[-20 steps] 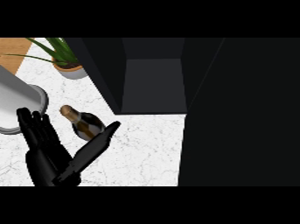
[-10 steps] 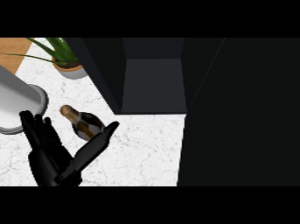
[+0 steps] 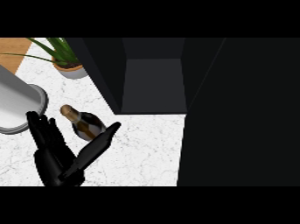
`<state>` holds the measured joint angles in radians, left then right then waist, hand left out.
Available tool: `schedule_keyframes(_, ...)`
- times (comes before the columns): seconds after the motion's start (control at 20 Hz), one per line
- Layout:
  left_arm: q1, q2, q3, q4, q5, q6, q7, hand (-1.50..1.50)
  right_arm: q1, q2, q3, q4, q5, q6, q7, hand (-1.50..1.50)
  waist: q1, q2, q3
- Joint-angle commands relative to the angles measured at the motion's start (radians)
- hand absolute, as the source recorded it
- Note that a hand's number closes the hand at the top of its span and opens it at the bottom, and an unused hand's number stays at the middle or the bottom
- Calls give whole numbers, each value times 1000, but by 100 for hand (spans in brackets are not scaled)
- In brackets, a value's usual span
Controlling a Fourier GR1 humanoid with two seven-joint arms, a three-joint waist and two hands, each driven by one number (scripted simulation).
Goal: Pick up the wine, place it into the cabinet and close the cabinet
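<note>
Open left hand [image 3: 58,164] sits straight-fingered near the wine bottle [image 3: 84,123], not gripping, and closing off-centre could tip it toward the grey cylinder [image 3: 10,98].

Marble counter [image 3: 145,148]; wine [image 3: 84,123], plant [image 3: 67,59], perhaps canister [image 3: 13,103].

The left hand [image 3: 57,164] is open, fingers [image 3: 41,131] straight and thumb spread; the wine bottle [image 3: 84,123] stands on the marble counter [image 3: 142,153] near the hand; beyond the fingertips stands a grey cylinder [image 3: 10,98]; the open cabinet [image 3: 153,83] is further right.
</note>
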<state>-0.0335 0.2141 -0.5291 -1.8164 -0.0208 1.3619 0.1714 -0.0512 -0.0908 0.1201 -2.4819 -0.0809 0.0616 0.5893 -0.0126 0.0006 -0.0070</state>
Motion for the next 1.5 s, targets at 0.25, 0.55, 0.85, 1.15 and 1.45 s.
schedule_keyframes(0.25, 95, -175, 170, 131, 213, -280, -368, -150, 8, 3, 21, -91, -31, 4, 45, -150, 7, -1, 0)
schedule_keyframes(0.55, 112, -212, 356, 294, 443, -547, -637, -150, 52, 7, 11, -133, -63, 1, 59, -150, 5, -1, 4)
schedule_keyframes(0.85, 63, -214, 433, 557, 582, -713, -835, -150, -13, -15, -28, -138, -82, 1, 115, -150, 3, 0, 5)
schedule_keyframes(1.15, -17, -214, 400, 720, 683, -726, -970, -150, -49, -19, -31, -162, -70, -12, 170, -150, 2, -1, 6)
schedule_keyframes(1.45, -88, -203, 504, 801, 672, -836, -964, -150, -18, -26, -60, -206, -98, 4, 190, -150, 1, -2, 7)
